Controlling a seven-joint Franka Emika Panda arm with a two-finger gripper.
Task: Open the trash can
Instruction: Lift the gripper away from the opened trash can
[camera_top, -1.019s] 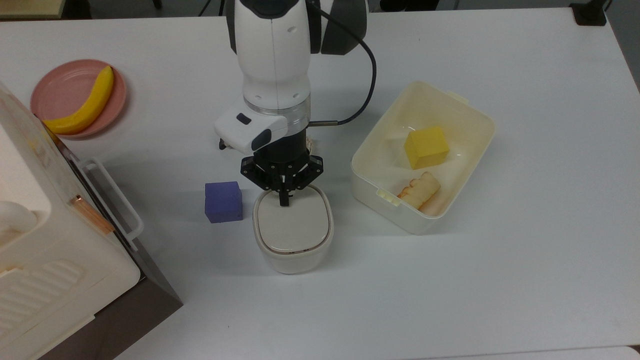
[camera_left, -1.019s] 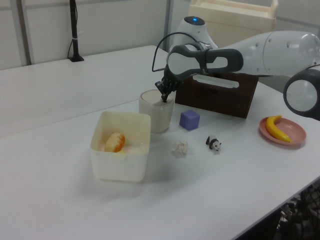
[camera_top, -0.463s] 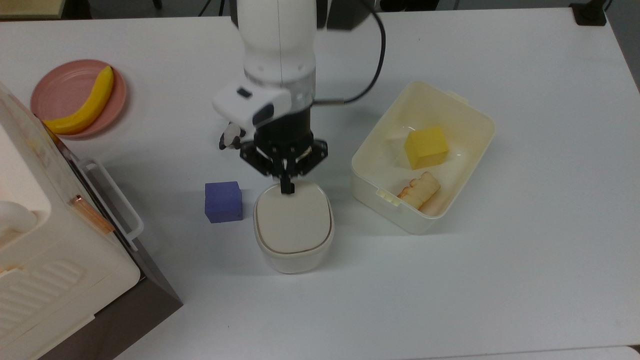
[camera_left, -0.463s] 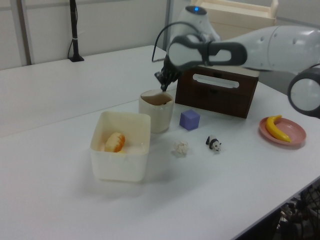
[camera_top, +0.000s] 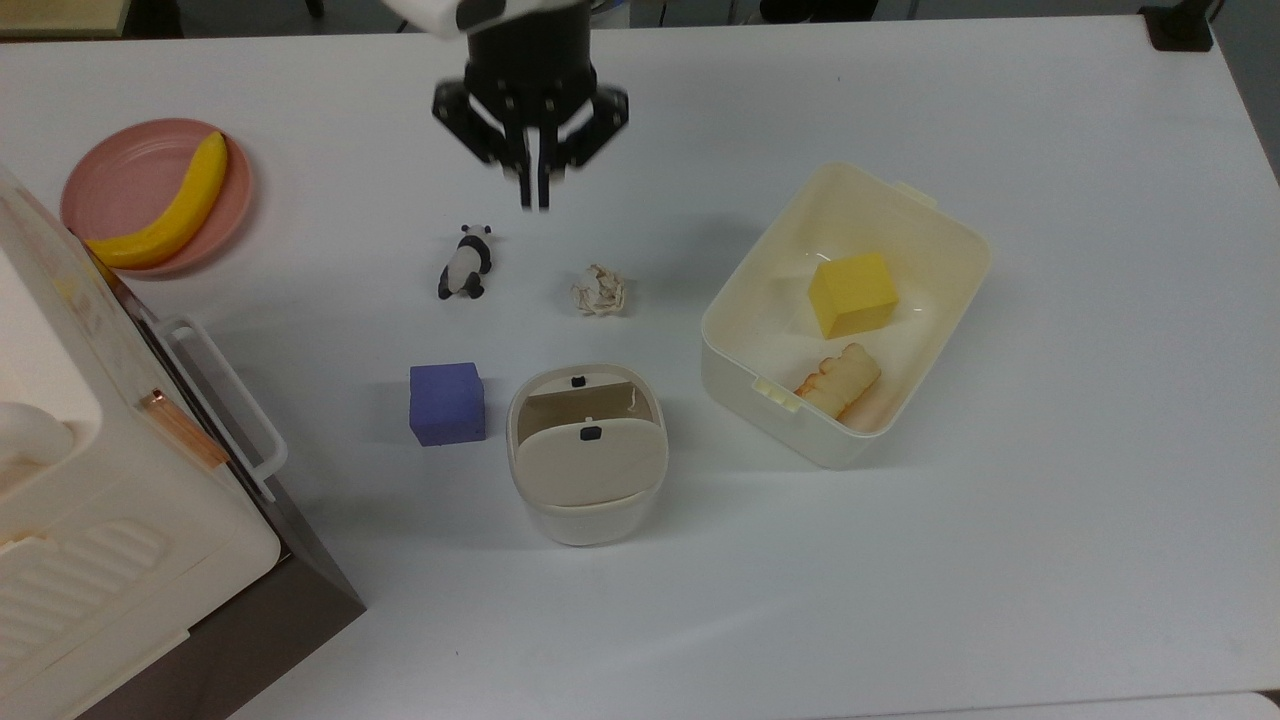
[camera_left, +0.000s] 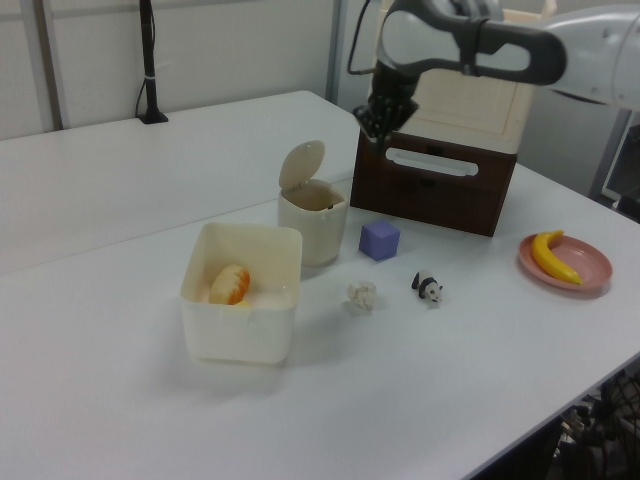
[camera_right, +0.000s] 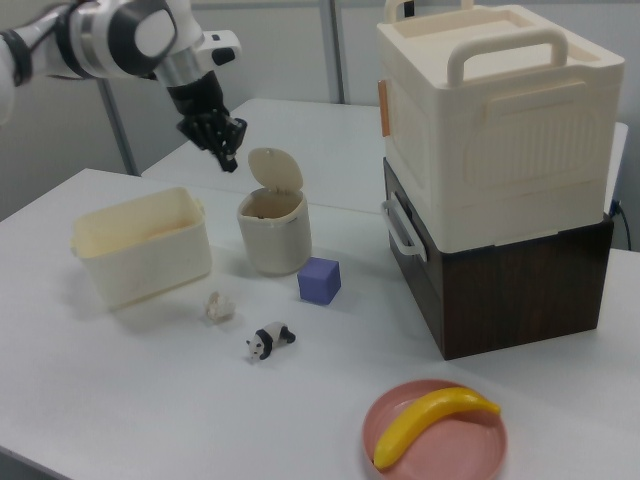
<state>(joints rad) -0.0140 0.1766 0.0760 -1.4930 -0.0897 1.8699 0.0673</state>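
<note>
The trash can (camera_top: 587, 520) is a small cream bin standing mid-table, between a purple cube and a large tub. Its beige lid (camera_top: 588, 462) is swung up on its hinge and stands upright, so the inside shows; the same raised lid (camera_left: 302, 165) is plain in the left view and the right view (camera_right: 275, 170). A small black button (camera_top: 577, 381) sits on the rim opposite the hinge. My gripper (camera_top: 537, 200) hangs high above the table, well away from the bin, fingers shut with nothing between them. It also appears raised in the left view (camera_left: 372, 122) and the right view (camera_right: 228, 160).
A purple cube (camera_top: 447, 403) sits beside the bin. A toy panda (camera_top: 464, 263) and a crumpled paper ball (camera_top: 598, 291) lie beyond it. The lidless cream tub (camera_top: 940, 220) holds a yellow block and bread. A pink plate (camera_top: 120, 170) carries a banana. A tall cream-and-brown box stack (camera_top: 120, 520) fills the top view's left.
The gripper lifted off the bin's lid and rose up and away. The lid, flat before, sprang open and now stands upright.
</note>
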